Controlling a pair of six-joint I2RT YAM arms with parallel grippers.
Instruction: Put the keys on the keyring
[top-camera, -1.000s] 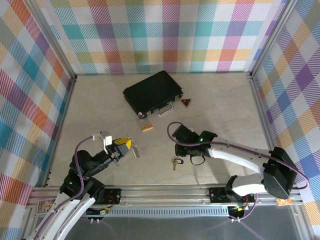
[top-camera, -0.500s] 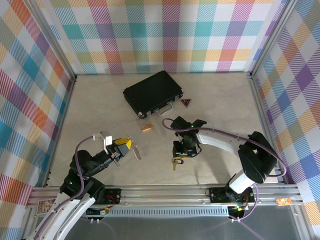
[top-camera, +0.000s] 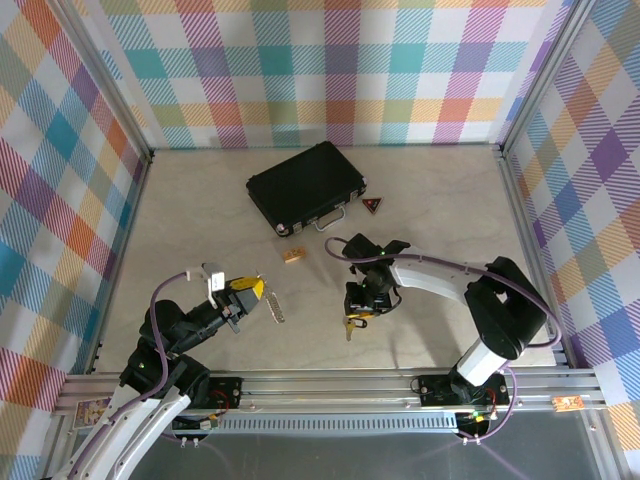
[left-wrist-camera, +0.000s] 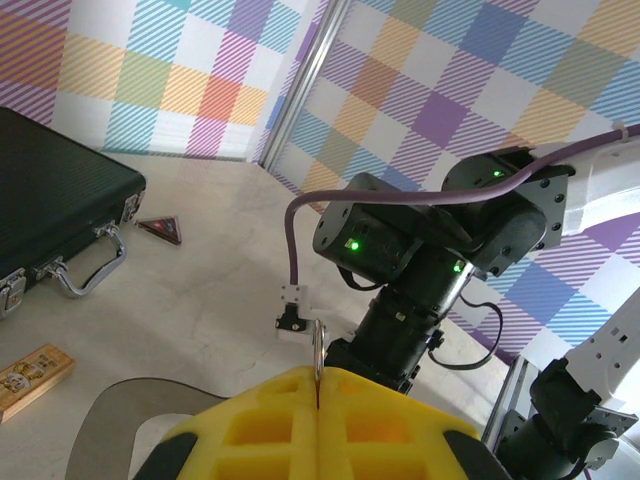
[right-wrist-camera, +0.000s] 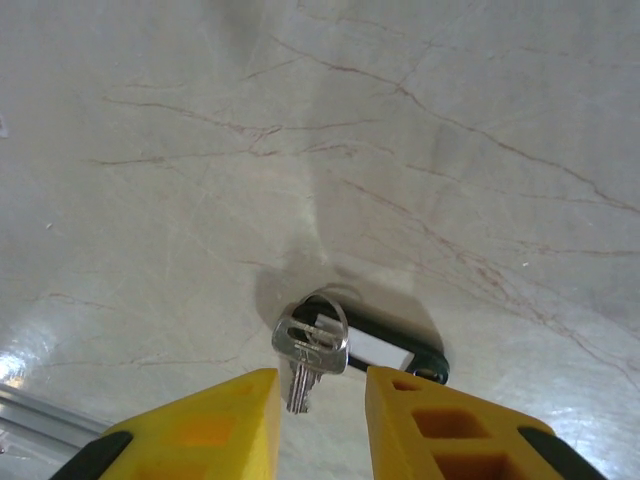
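Left gripper (top-camera: 260, 294) pinches the keyring (top-camera: 273, 307): jagged strip from above, thin edge at its wrist. Right gripper (right-wrist-camera: 322, 385), spread, straddles the keys (right-wrist-camera: 380, 352) on the table (right-wrist-camera: 300, 150); its wrist view shows 1 key (right-wrist-camera: 308, 345).

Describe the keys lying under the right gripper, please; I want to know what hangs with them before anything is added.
With the keys is a dark oval tag with a white label window, plastic by its look, joined to a thin silver ring that carries one silver key. It lies flat on the pale marbled table, key end towards the right gripper, whose yellow fingers stand open either side of the key's blade, not clearly touching it.
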